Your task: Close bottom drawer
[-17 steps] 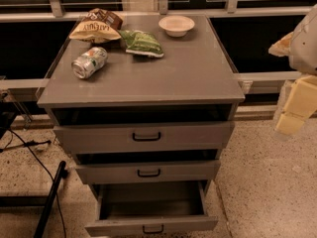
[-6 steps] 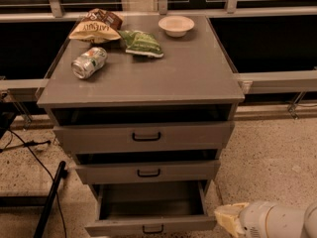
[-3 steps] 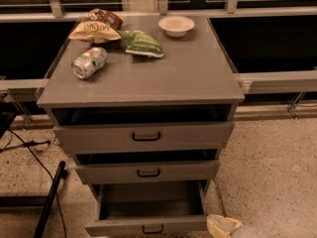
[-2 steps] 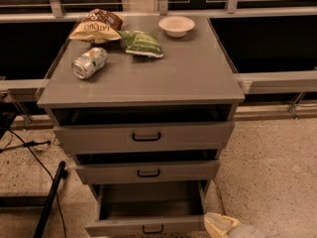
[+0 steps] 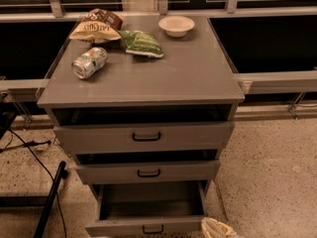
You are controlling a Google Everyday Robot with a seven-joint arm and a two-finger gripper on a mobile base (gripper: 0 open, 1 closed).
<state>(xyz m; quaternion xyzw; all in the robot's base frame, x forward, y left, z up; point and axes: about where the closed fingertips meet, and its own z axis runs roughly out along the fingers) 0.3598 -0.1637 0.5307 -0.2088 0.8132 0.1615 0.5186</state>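
Note:
The bottom drawer [image 5: 148, 226] of the grey cabinet stands pulled far out, its inside empty, its flat front with a small black bar handle at the bottom edge of the camera view. My gripper [image 5: 216, 228] shows only as a pale tip at the bottom edge, just right of the drawer front's right corner. Above it the middle drawer [image 5: 148, 171] and the top drawer [image 5: 144, 137] stand slightly open.
On the cabinet top [image 5: 188, 73] lie a soda can [image 5: 89, 62], a tan chip bag [image 5: 95, 26], a green snack bag [image 5: 141, 42] and a white bowl [image 5: 176, 25]. A black leg and cables [image 5: 47, 202] stand on the speckled floor at left. A rail runs behind.
My gripper came down from the upper right to the lower right of the view and moved left toward the bottom drawer's right front corner. The drawers have not moved.

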